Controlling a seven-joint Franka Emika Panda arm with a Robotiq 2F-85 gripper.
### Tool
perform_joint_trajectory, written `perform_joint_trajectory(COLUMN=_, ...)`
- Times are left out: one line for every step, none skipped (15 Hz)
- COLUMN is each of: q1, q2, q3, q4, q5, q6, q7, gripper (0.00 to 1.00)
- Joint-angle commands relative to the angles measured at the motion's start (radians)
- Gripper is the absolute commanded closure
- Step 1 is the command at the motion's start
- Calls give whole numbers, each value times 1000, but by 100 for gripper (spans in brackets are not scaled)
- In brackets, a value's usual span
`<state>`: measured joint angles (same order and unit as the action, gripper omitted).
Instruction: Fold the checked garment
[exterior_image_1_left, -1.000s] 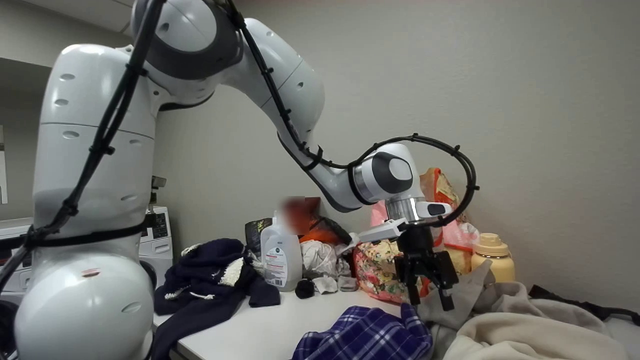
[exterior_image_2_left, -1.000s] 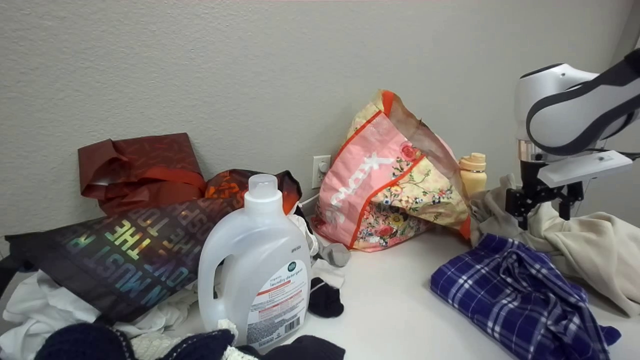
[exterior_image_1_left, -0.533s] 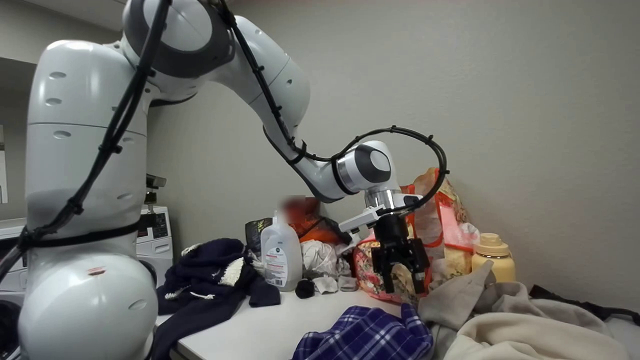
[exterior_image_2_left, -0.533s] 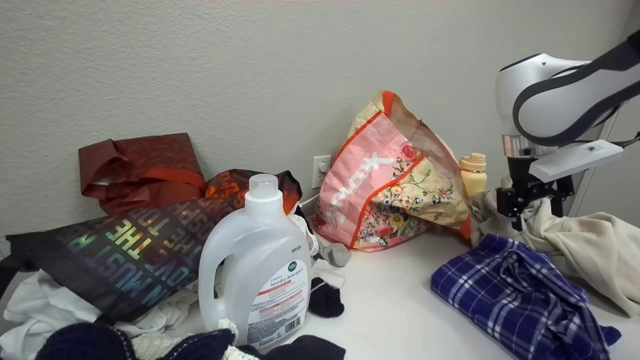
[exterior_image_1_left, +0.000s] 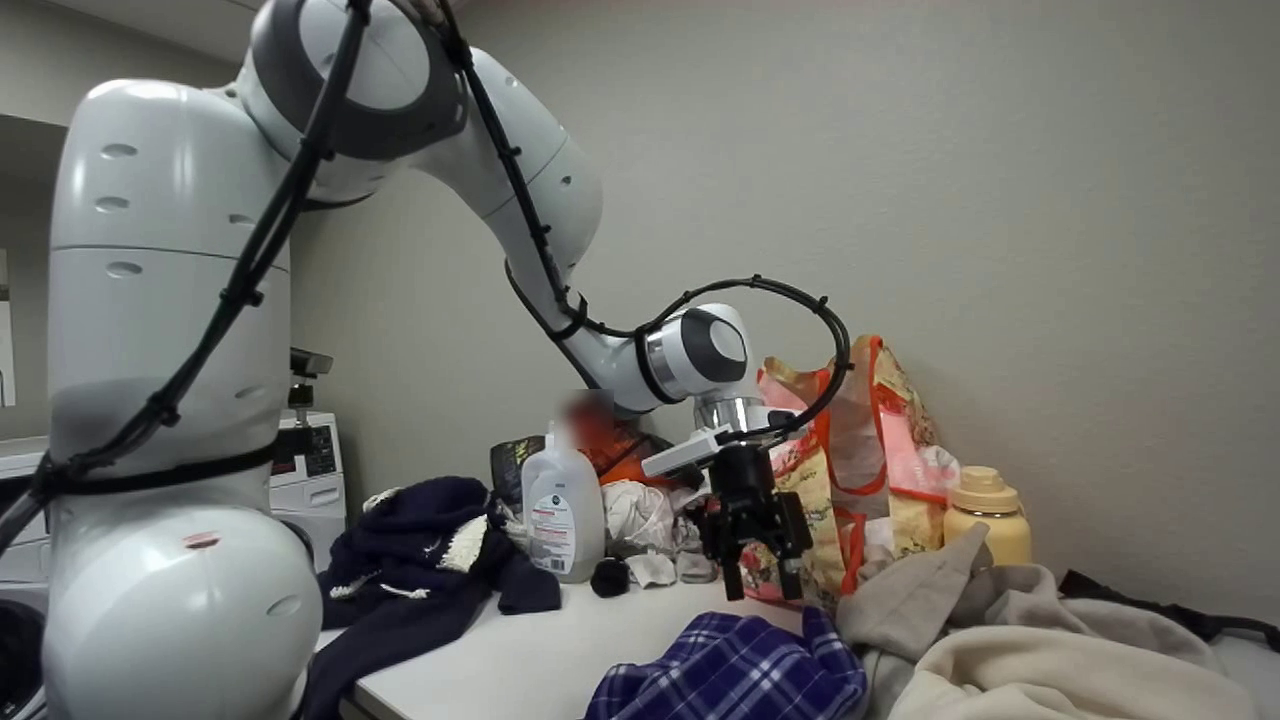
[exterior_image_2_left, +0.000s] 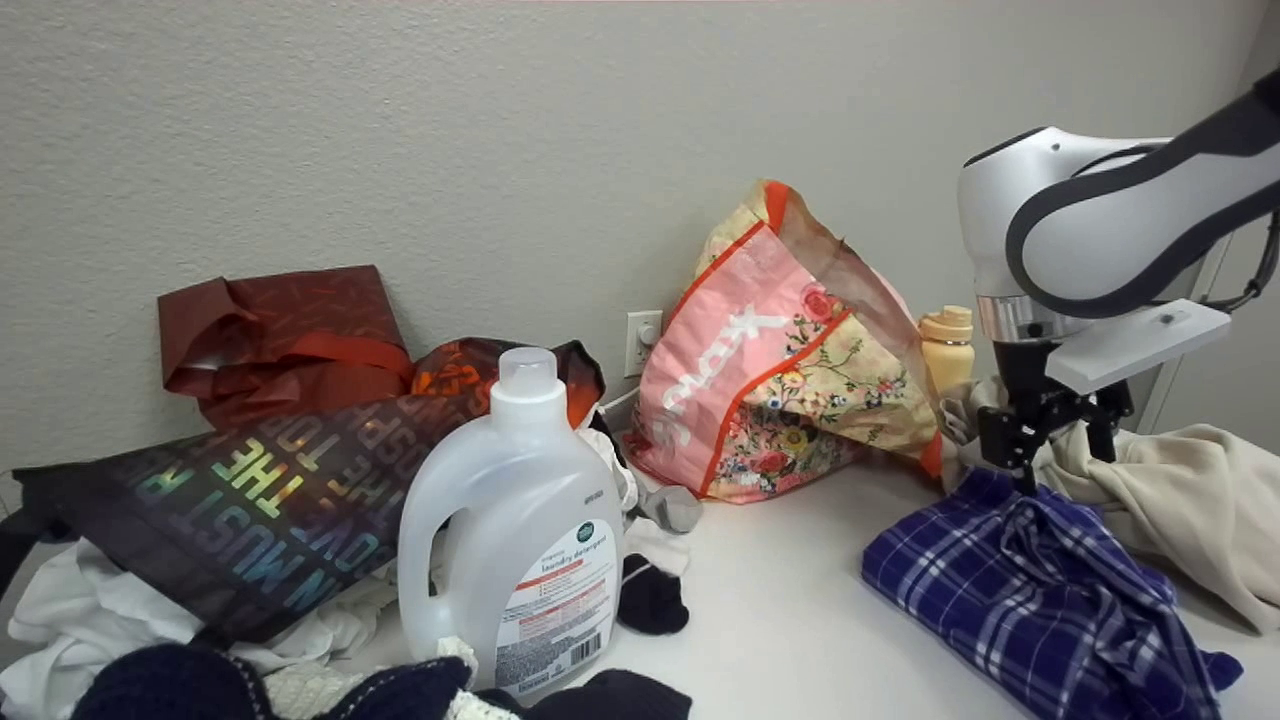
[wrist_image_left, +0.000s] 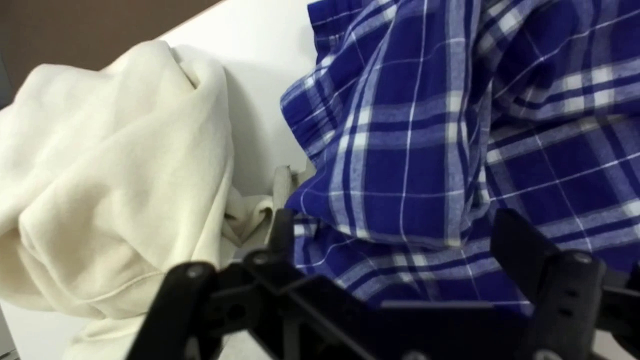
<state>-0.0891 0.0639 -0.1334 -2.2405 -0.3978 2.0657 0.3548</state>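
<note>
Tabletop (exterior_image_1_left: 510, 655) bears checked garment (exterior_image_1_left: 735, 670) below the gripper (exterior_image_1_left: 763, 590).

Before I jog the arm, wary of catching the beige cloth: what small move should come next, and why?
Probably ease the hand straight down: it seems to hover above the checked garment. In the wrist view the hand is open, the garment shows across its gap, and the beige cloth lies mostly to one side.
</note>
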Motion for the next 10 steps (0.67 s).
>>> perform_joint_trajectory(q1=9, q2=-4, q3=10, q4=-40, q5=-29, q6=19, q7=56, gripper=0)
perform_joint_trajectory(q1=10, q2=-2, q3=11, q4=-46, q5=-33, q6=20, q7=64, gripper=0)
perform_joint_trajectory(q1=11, q2=1, q3=11, q4=-53, q5=-40, q6=26, q7=77, gripper=1)
perform_joint_trajectory(q1=10, q2=5, q3=10, q4=-58, q5=-46, q6=32, q7=85, gripper=17)
perform_joint_trajectory(q1=9, q2=9, q3=9, q4=-62, q5=-55, q6=38, q7=94, gripper=23)
perform_joint_trajectory(q1=8, q2=15, q3=7, q4=-64, q5=-63, q6=41, q7=101, gripper=30)
perform_joint_trajectory(q1=8, q2=22, q3=5, q4=-68, q5=-73, q6=48, q7=112, gripper=34)
perform_joint_trajectory(q1=7, q2=28, q3=3, q4=-71, q5=-80, q6=52, q7=117, gripper=47)
perform_joint_trajectory(q1=7, q2=34, q3=1, q4=-74, q5=-91, q6=56, q7=127, gripper=55)
perform_joint_trajectory(q1=6, q2=39, q3=-1, q4=-77, q5=-96, q6=62, q7=129, gripper=62)
